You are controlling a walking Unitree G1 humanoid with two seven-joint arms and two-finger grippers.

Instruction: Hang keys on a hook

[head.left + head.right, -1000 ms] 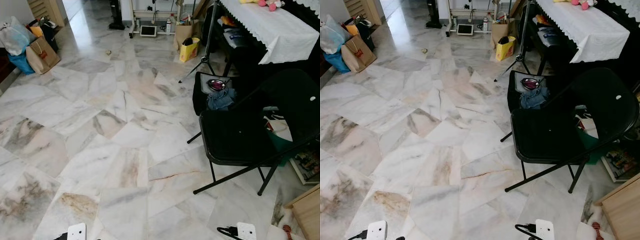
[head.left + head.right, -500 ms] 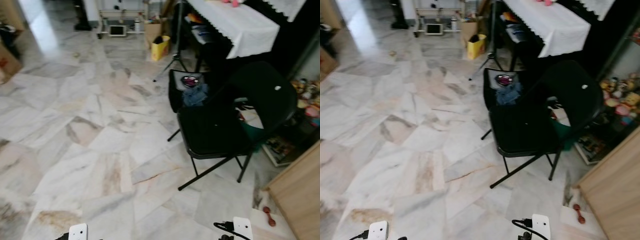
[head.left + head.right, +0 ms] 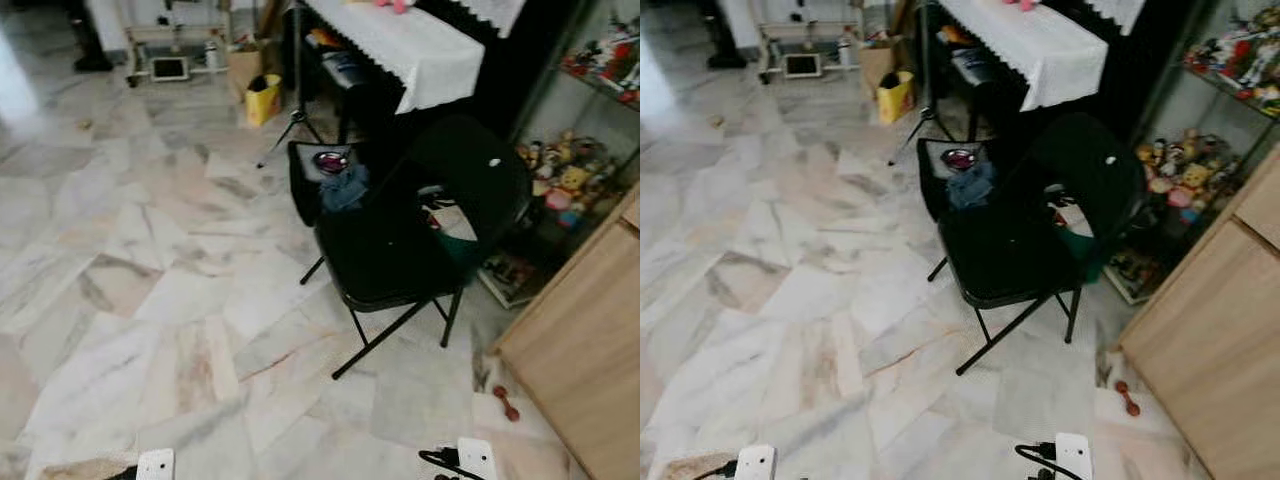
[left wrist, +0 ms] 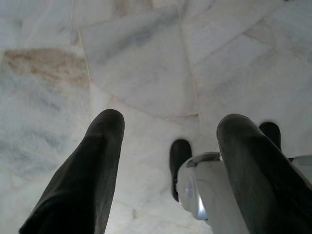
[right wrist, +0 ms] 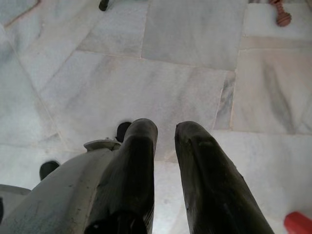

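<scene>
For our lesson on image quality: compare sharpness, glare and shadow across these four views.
Left eye view: soft motion blur overall, window glare whitening the marble floor at far left. Right eye view: the same blur, black folding chair a dark mass with little detail. Left wrist view: near black fingers out of focus. Right wrist view: tiles sharp, evenly lit.

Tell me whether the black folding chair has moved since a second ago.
No. The black folding chair keeps its place beside the white-draped table and on the same floor tiles; the camera has turned right instead.
</scene>
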